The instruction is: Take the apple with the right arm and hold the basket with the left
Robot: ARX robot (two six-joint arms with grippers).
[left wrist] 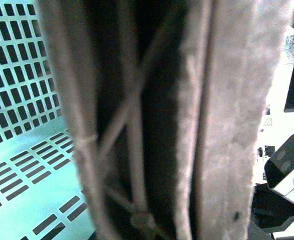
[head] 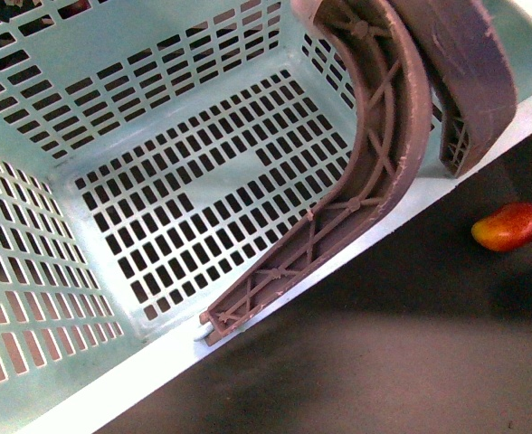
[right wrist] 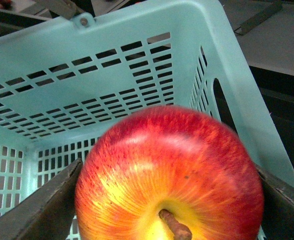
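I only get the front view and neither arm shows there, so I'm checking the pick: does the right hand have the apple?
Observer: Yes; in the right wrist view the apple sits between the right hand's two dark fingers, stem towards the camera.
Operator: Is it over the basket?
Observer: The basket's slotted wall and corner show right behind it.
Operator: And the left arm?
Observer: Its camera is filled by the brown handle, blurred and very near; no fingers show, so a hold is unconfirmed.

Front view: bright, sharp; glare whitens the basket rim. Left wrist: handle heavily blurred, background overexposed. Right wrist: apple within the right gripper slightly soft.
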